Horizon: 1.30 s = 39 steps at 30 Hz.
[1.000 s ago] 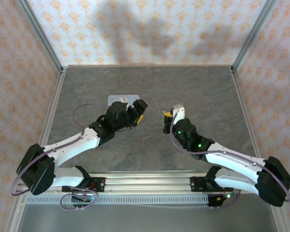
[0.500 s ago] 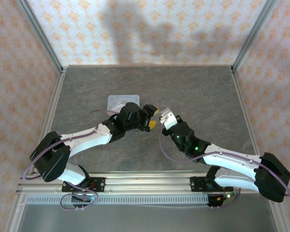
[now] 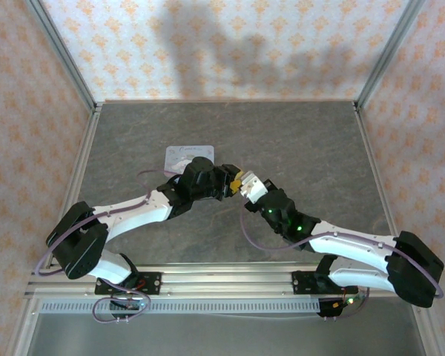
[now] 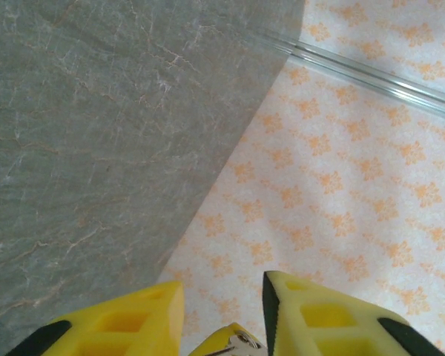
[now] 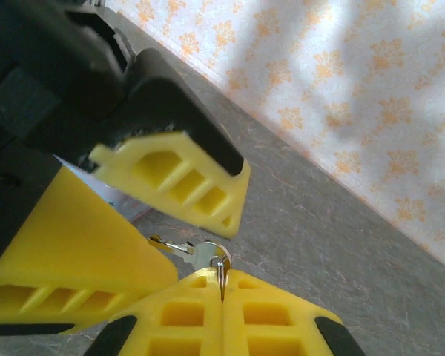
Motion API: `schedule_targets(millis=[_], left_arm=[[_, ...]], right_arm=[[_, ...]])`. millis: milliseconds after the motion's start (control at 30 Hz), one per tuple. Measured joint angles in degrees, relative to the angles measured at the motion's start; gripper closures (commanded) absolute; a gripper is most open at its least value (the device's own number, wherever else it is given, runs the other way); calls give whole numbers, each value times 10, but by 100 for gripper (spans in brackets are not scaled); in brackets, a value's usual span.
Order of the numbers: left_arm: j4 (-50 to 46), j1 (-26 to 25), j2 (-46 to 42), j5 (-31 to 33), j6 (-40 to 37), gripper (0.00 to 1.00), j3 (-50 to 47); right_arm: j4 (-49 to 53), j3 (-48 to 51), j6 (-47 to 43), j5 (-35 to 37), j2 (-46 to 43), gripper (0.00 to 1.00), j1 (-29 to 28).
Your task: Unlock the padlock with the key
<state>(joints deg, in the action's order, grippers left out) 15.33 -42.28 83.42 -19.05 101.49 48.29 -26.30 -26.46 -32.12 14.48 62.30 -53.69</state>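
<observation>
My right gripper [image 5: 222, 280] is shut on the thin metal ring of the key [image 5: 206, 254], a small silvery key whose blade points left. My left gripper [image 4: 224, 304] is open, with one yellow finger [image 5: 179, 178] above the key and the other finger [image 5: 74, 245] below it, neither touching it. In the left wrist view the key [image 4: 242, 343] peeks up between those fingers at the bottom edge. From above, the left gripper [image 3: 236, 179] and the right gripper [image 3: 247, 188] meet tip to tip over the middle of the table. The padlock is hidden.
A pale blue printed tin [image 3: 182, 155] lies just behind the left wrist, and its edge [image 5: 122, 210] shows between the left fingers in the right wrist view. The grey stone table [image 3: 304, 141] is bounded by metal posts and orange-patterned walls [image 3: 230, 44].
The left arm swung right, away from the tin, and the right gripper moved left until the two met. The left jaws have narrowed around the key. The right gripper stayed shut.
</observation>
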Motion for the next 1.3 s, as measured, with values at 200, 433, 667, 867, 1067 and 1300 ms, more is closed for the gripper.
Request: schedule_targets(millis=[200, 433, 667, 867, 1067, 1300], left_arm=[[2, 0, 0, 4, 6, 88, 0], [5, 0, 0, 13, 5, 100, 0], [4, -2, 0, 12, -35, 100, 3], [-18, 1, -7, 31, -147, 100, 14], [-23, 11, -30, 32, -306, 100, 28], [-24, 19, -51, -21, -506, 100, 52]], right_arm=[[0, 0, -6, -8, 0, 100, -1], [-1, 5, -8, -8, -1, 100, -1], [17, 10, 19, -13, -28, 72, -2], [61, 10, 97, -87, -101, 45, 33], [79, 10, 271, -289, -143, 25, 191], [20, -6, 492, -519, -94, 18, 291]])
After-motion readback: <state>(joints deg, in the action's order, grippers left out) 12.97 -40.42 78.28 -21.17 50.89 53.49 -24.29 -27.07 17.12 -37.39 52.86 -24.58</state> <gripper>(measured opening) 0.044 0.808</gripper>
